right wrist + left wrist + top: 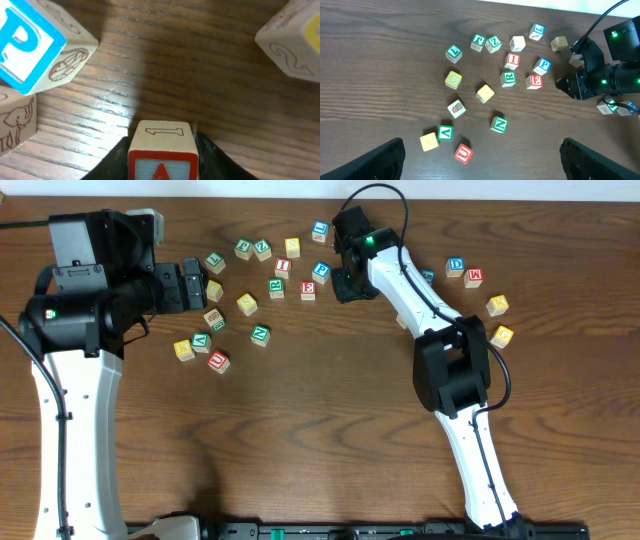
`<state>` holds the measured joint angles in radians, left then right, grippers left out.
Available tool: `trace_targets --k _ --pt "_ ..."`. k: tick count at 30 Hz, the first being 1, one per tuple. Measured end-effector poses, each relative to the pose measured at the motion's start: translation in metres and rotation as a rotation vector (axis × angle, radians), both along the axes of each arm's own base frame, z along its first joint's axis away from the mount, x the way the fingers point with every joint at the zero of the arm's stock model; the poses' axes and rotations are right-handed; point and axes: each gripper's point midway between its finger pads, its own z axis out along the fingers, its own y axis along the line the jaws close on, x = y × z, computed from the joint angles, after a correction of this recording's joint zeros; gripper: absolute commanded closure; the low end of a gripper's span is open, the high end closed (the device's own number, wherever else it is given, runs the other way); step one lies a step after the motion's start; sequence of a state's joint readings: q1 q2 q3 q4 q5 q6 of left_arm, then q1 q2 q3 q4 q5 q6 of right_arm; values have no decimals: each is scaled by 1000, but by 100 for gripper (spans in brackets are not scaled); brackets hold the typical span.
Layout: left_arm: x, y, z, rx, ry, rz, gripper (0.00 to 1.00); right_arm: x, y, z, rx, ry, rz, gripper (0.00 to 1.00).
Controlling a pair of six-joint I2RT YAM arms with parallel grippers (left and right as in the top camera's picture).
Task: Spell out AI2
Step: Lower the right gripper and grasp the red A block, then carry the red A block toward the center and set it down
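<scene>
item: small wooden cube with a red-bordered face [161, 145]. only the peak of its red letter shows, and it is read as the "a".
location: between the dark fingers [114, 159] of the right gripper [161, 155], which press flat against its left and right sides. whether it rests on the dark wooden table [200, 65] or hangs just above it cannot be told.
handling (judged): light, rigid and not fragile. its smooth, flat faces could let it pivot in an off-centre pinch. best held on two opposite plain sides at mid-height, with the printed face left readable.
neighbours: blue-printed "p" wooden cube [30, 45] and wooden cube with an elephant outline [15, 125], near on the left. yellow-faced wooden cube [295, 40], apart on the right.
farther: red-printed "i" wooden cube [512, 60] sits in the cluster, with other cubes just beside it. blue-printed wooden cube at the cluster's far edge [536, 31] has a glyph resembling "2", too small to confirm.
farthest: left gripper [481, 155], fingers spread wide with nothing between them.
</scene>
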<state>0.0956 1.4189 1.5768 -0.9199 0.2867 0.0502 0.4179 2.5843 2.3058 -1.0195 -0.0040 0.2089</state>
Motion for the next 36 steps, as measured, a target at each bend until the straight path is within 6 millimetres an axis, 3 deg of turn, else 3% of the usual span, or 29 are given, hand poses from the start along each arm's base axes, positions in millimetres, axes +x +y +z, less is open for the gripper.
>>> trace_targets --k 19,25,29,36 --pt "0 0 0 0 0 0 2 -15 -7 5 0 75 -110 84" --pt "0 0 0 0 0 0 2 -33 -8 29 4 118 -138 86" --pt "0 0 0 0 0 0 2 -56 4 44 -7 159 -124 86" --pt "0 0 0 0 0 0 2 -91 46 39 -19 200 -104 85"
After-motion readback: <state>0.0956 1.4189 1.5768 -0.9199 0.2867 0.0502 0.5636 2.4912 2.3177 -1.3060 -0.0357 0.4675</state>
